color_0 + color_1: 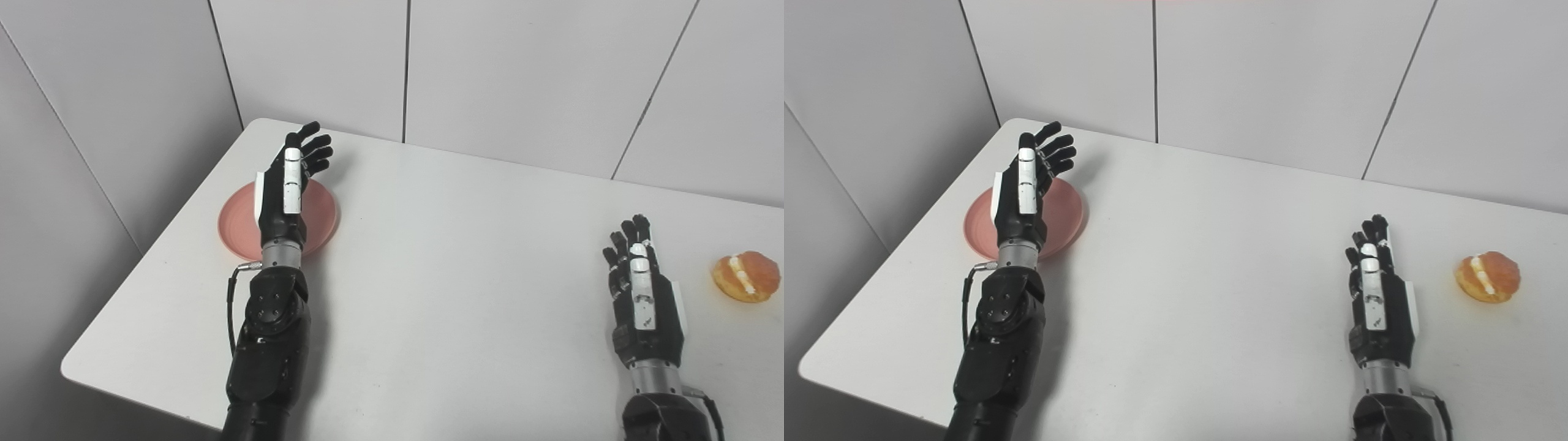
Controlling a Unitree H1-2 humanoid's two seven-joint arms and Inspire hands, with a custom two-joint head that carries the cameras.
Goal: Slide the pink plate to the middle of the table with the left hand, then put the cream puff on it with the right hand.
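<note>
The pink plate (pixel 321 217) lies flat on the white table (pixel 459 257) near its far left side. My left hand (pixel 288 184) is above the plate, open, fingers spread and reaching past the plate's far rim; it hides the plate's middle. The cream puff (pixel 745 276), golden with a white cream line, sits near the right edge. My right hand (pixel 640 291) is open and holds nothing, just left of the cream puff, apart from it. The plate (pixel 1062 214), left hand (pixel 1026 187), cream puff (pixel 1487 277) and right hand (pixel 1375 294) also show in the right eye view.
Grey wall panels (pixel 490 67) stand behind the table and along its left side. The table's front left corner (pixel 70 367) is rounded. Bare tabletop lies between the two hands.
</note>
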